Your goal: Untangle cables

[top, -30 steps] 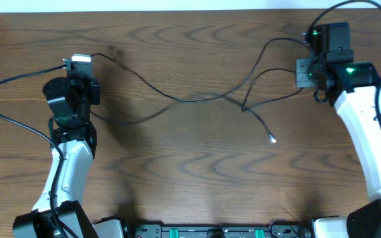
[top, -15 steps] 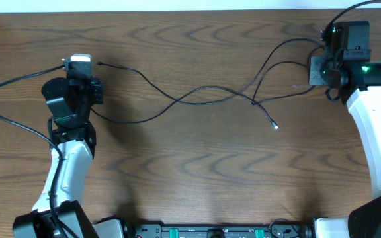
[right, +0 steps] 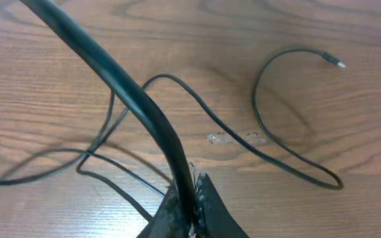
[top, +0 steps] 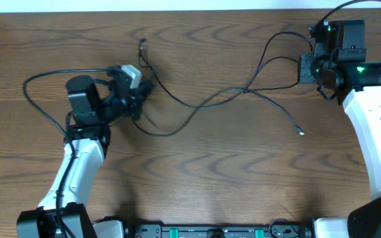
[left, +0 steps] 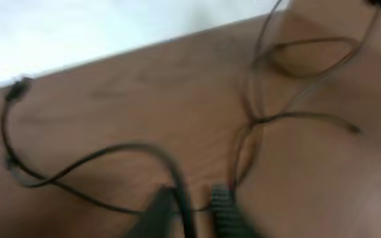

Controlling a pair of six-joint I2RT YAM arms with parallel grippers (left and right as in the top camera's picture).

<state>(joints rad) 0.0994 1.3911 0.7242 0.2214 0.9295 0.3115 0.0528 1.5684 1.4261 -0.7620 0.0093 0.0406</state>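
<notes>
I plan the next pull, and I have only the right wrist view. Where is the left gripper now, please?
Observer: The left gripper is over the left half of the table. A black cable runs between its fingers.
Operator: Is a free end there?
Observer: Yes, one plug end lies loose beyond that gripper, near the far edge.
Operator: And between the arms?
Observer: Two cables run from the left gripper's side to a crossing nearer the right gripper.

Left gripper (top: 142,90) at 10 o'clock, pointing toward 3 o'clock, jaws slightly parted. Right gripper (top: 304,69) at 2 o'clock, jaws closed.
</notes>
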